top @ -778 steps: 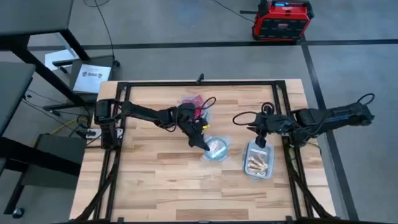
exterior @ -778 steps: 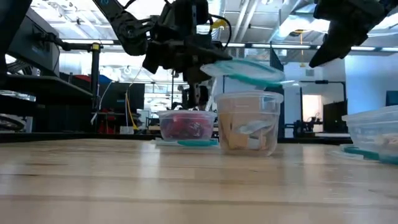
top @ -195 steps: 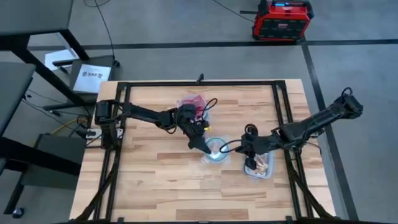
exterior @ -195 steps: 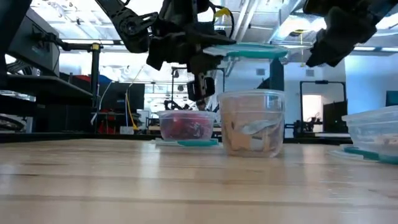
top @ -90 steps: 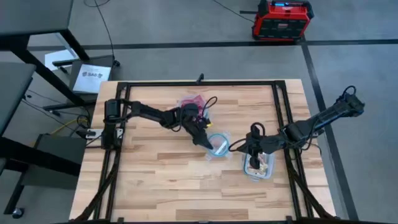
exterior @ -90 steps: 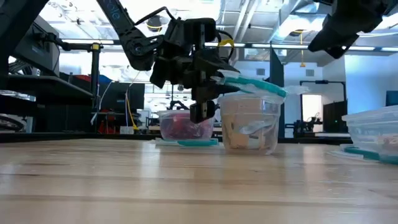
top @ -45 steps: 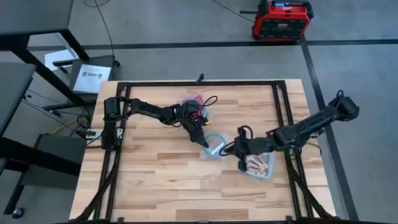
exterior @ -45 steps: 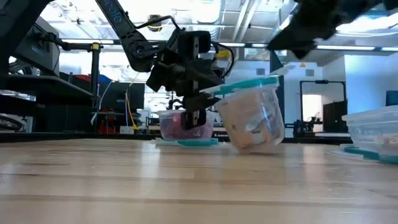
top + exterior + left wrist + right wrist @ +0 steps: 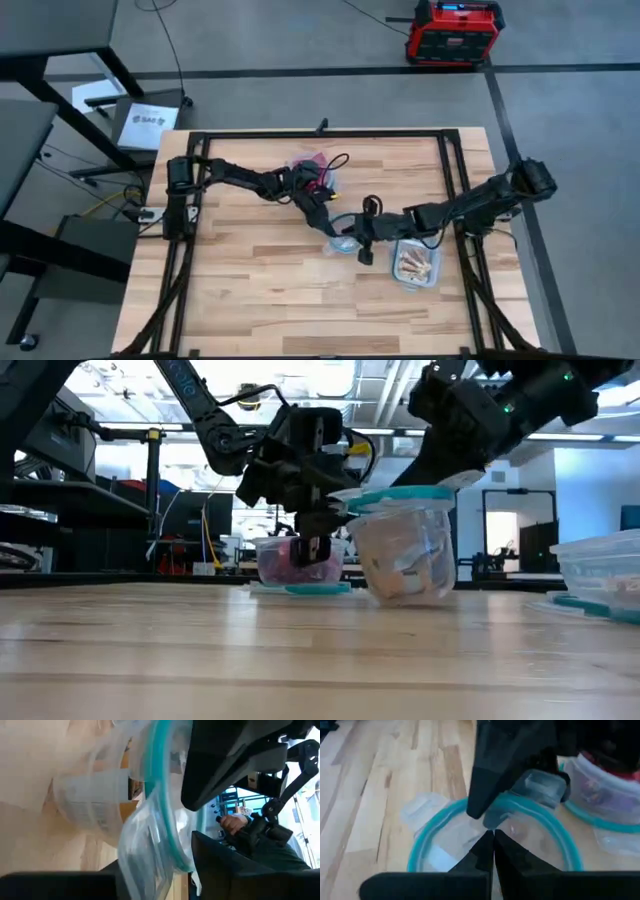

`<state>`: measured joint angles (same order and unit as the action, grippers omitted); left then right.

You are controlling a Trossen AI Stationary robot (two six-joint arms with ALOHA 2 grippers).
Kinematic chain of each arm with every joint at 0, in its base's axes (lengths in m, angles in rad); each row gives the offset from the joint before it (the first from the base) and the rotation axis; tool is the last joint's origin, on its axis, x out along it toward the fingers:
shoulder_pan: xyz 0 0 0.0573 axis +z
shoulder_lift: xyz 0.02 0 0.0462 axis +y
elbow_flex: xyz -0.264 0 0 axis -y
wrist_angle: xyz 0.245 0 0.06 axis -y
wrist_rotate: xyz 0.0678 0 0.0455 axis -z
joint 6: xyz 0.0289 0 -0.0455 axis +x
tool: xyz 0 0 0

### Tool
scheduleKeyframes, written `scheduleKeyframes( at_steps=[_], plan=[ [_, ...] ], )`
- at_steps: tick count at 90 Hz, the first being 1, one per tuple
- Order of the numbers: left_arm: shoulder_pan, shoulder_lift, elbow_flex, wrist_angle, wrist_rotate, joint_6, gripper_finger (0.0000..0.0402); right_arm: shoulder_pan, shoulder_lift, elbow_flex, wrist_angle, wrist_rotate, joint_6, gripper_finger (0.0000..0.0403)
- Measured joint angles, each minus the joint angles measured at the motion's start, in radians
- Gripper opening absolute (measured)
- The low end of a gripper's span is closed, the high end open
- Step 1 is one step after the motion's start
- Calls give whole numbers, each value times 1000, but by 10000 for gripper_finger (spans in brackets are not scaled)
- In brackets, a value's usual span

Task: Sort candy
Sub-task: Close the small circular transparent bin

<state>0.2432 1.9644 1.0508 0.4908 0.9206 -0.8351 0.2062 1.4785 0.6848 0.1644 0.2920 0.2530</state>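
A clear round bowl (image 9: 400,560) holding whitish and tan candy (image 9: 405,572) stands mid-table, slightly tipped, with a teal-rimmed lid (image 9: 395,495) on it. My left gripper (image 9: 328,225) is open around the lid's edge. My right gripper (image 9: 358,238) hovers over the lid, fingers shut; it also shows in the right wrist view (image 9: 493,845). Behind stands a second bowl with red candy (image 9: 295,565). A clear rectangular tub (image 9: 417,282) with pale candy (image 9: 415,263) lies to the right. My left gripper stands open around the lid's rim by its clear tab (image 9: 542,785), on the side toward the table's left. One finger lies over the lid and one under it (image 9: 165,825). The fingers slant down from the far left. The lid lies on the bowl's mouth. My right gripper's shut fingertips (image 9: 490,851) point down at the lid's clear middle (image 9: 470,827), coming from the table's right. Whether they touch the lid I cannot tell.
Black frame rails (image 9: 455,180) run along the table's sides and far edge. The red-candy bowl (image 9: 312,165) sits close behind my left arm. Bare wood (image 9: 250,290) stretches toward the near left.
My right gripper has swung from over the tub toward the table's left and now stands over the bowl's lid. My left gripper has lowered the tilted lid onto the bowl. The bowl stood upright a few seconds ago and now stands slightly tipped.
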Motion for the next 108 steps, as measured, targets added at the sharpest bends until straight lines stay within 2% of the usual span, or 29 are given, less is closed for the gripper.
scheduleKeyframes(
  at_steps=[34, 63, 79, 87, 108],
  plan=[
    [-3, -1, 1, -35, 36, 33, 107, 2, -4, -1, -87, -1, 38, 0],
    [-3, -18, 6, -387, 55, 240, 107, 0, -3, -3, -95, -9, 56, 0],
    [-3, -19, 4, -534, 107, 314, 107, 0, -2, -5, -100, -9, 56, 0],
    [-3, -17, 2, -520, 119, 312, 107, 0, -2, -6, -72, -9, 54, 0],
    [-5, -10, -3, -299, 132, 173, 107, -19, 3, -8, 32, -43, 37, 0]
  ],
)
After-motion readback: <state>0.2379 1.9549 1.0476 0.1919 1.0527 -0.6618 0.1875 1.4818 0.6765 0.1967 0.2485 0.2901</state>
